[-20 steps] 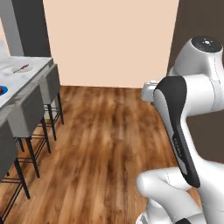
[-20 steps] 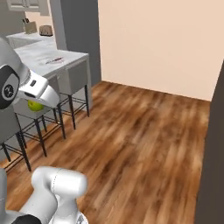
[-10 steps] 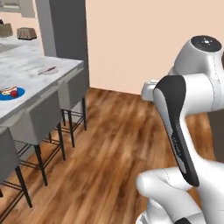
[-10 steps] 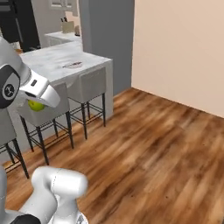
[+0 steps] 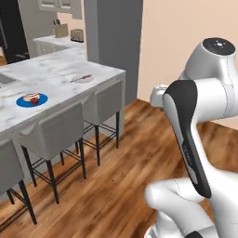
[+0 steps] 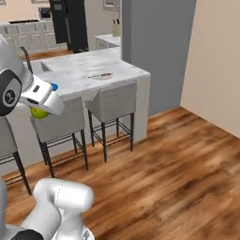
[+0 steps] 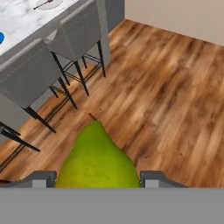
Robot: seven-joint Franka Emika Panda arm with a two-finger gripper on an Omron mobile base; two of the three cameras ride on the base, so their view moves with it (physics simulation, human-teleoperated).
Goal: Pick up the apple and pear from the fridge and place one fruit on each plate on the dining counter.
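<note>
Left base view: dining counter [image 5: 60, 76] at left, apple [image 5: 33, 99] on blue plate [image 5: 23, 101], whitish plate [image 5: 82, 78] farther along, grey stools [image 5: 56, 135] below. Right base view: gripper [image 6: 43, 110] clenched on pear [image 6: 38, 113], short of counter. Hand view: pear [image 7: 98, 159] gripped between fingertips [image 7: 153, 178], stem forward, above wood floor [image 7: 166, 87].
</note>
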